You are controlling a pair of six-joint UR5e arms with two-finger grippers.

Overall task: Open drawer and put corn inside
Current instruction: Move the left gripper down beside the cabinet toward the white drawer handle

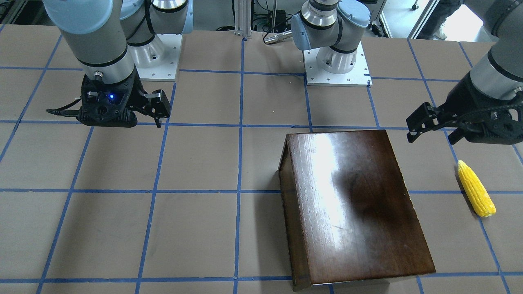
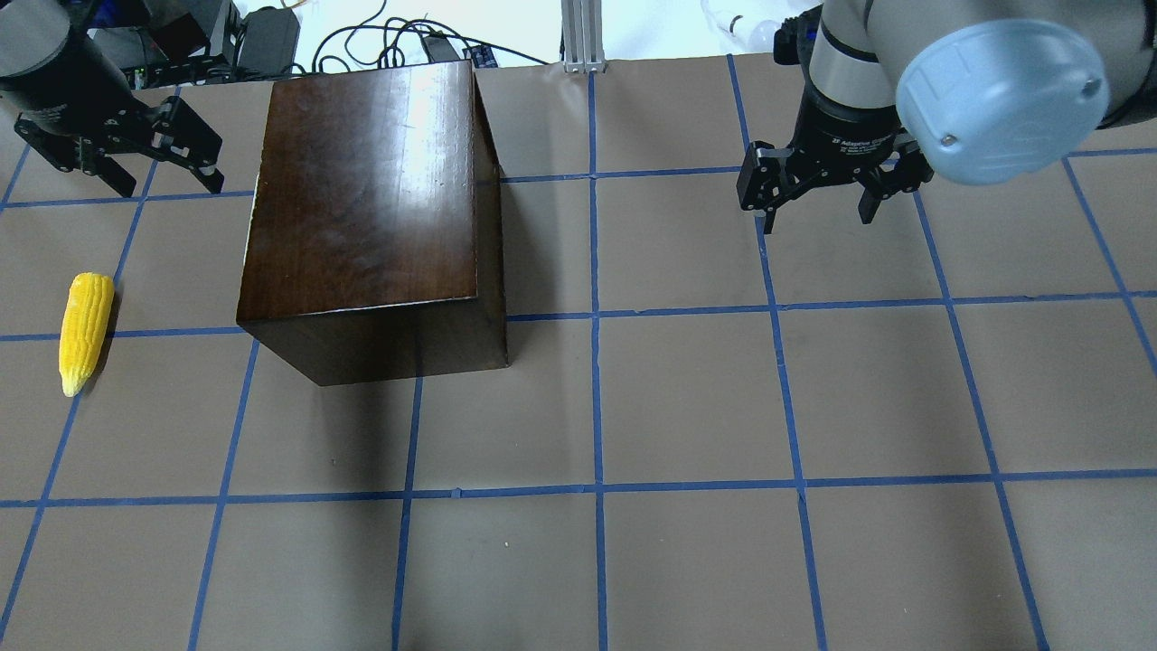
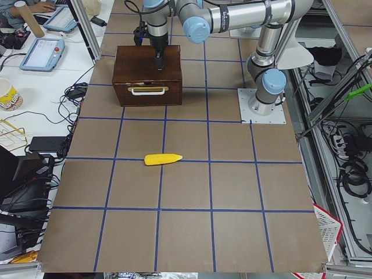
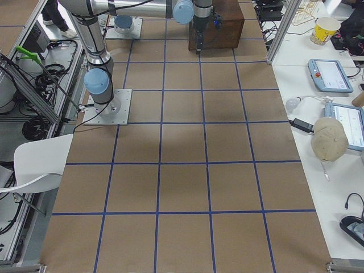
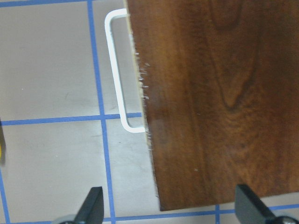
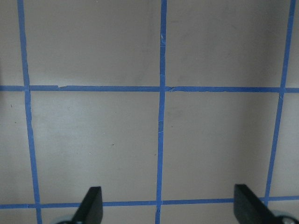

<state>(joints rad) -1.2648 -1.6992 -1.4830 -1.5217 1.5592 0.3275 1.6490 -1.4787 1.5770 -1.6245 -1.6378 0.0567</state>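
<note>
The drawer (image 3: 172, 94) was shut, flush in the front of the dark-brown cabinet (image 2: 362, 199), and its white handle (image 5: 113, 70) stood out from the panel. The cabinet sat close to the tabletop's (image 2: 687, 398) far edge, the one away from the robot, in the robot's left half. Its drawer front faced the tabletop's left end.

The corn (image 2: 86, 334) lay flat on the tabletop on that same drawer-front side. It was well apart from the cabinet and a little nearer the robot's edge, with its pointed end turned toward that edge.

The left tool (image 1: 431, 136) hung in the air above the cabinet's handle side. Its fingers were spread wide and held nothing. In its wrist view one fingertip (image 5: 93, 205) showed over bare tabletop, the other over the cabinet's glossy top.

The right tool (image 2: 816, 217) hovered over bare tabletop toward the far edge, well to the right of the cabinet. Its fingers were likewise spread wide and empty, and only blue tape lines showed between them in its wrist view.
</note>
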